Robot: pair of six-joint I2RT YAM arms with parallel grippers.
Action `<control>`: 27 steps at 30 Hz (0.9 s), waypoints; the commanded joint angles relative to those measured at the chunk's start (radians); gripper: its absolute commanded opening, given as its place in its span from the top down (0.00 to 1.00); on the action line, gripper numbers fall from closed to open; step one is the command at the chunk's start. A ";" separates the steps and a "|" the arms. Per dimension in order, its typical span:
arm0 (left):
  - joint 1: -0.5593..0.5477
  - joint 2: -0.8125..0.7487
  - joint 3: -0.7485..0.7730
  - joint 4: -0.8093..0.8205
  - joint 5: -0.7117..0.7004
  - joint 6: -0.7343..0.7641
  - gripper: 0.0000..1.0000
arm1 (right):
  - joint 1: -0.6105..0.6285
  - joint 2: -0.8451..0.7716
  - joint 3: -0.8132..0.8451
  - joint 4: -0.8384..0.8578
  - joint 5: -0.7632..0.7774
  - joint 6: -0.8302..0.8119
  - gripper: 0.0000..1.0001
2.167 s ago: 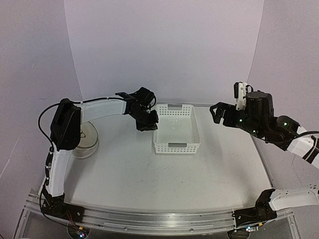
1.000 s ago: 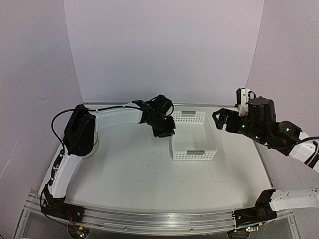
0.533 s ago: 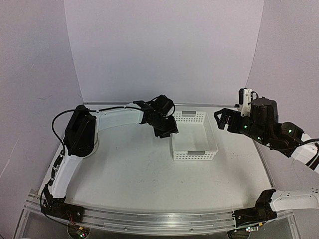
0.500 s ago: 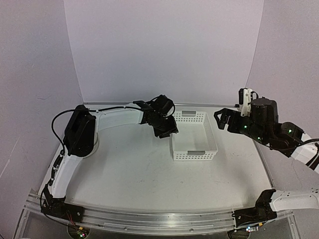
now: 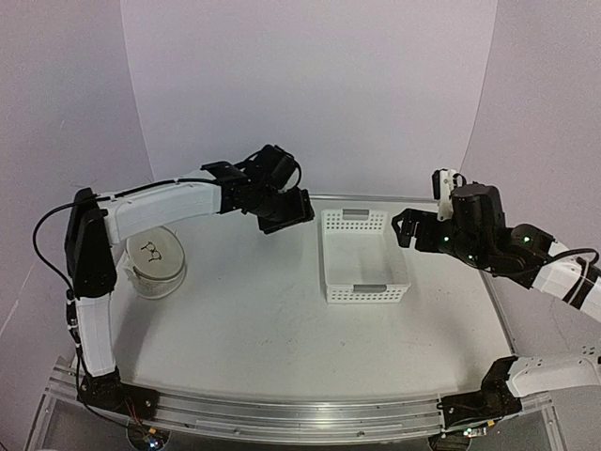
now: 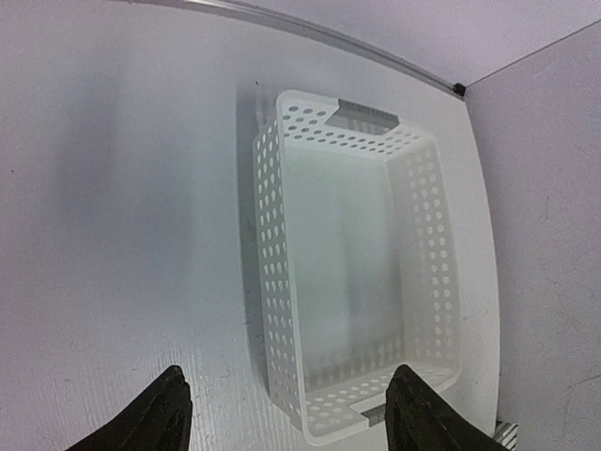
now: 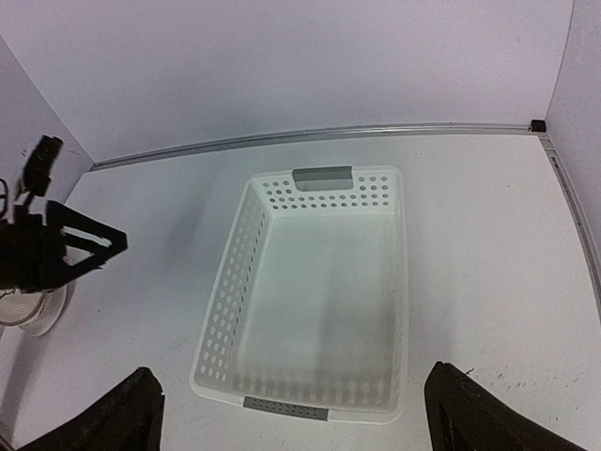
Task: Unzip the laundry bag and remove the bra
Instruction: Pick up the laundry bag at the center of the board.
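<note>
The laundry bag is a round white mesh case with a small black bra drawing on top, lying at the table's left side. Its edge also shows in the right wrist view, laundry bag. The bra is visible. My left gripper hovers above the table between the bag and the white basket, far from the bag; in its own view the left gripper is open and holds nothing. My right gripper hangs just right of the basket, and the right gripper is wide open and empty.
A rectangular white perforated basket with grey handles stands right of centre; both wrist views look down into the basket, basket, which holds nothing. My left gripper shows in the right wrist view. A metal rail runs along the back wall.
My left gripper opened, let go of the basket's left rim, then rose and drew back left, uncovering the laundry bag. Earlier it had dragged the basket right. My right gripper shifted slightly down.
</note>
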 commanded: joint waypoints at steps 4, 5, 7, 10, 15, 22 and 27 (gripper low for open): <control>0.068 -0.257 -0.149 -0.015 -0.089 0.089 0.25 | 0.000 0.072 0.081 0.089 -0.056 -0.030 0.02; 0.084 -0.282 -0.175 -0.019 -0.087 0.099 0.24 | 0.000 0.081 0.082 0.097 -0.064 -0.031 0.02; 0.121 -0.335 -0.224 -0.040 -0.085 0.121 0.24 | 0.000 0.102 0.089 0.111 -0.073 -0.029 0.02; 0.184 -0.421 -0.300 -0.093 -0.093 0.139 0.23 | 0.000 0.139 0.112 0.122 -0.101 -0.035 0.02; 0.238 -0.543 -0.356 -0.230 -0.203 0.163 0.19 | 0.000 0.202 0.158 0.133 -0.147 -0.059 0.02; 0.320 -0.678 -0.416 -0.370 -0.271 0.182 0.13 | 0.000 0.304 0.242 0.136 -0.223 -0.078 0.02; 0.422 -0.788 -0.477 -0.420 -0.285 0.200 0.08 | 0.000 0.362 0.288 0.135 -0.277 -0.078 0.02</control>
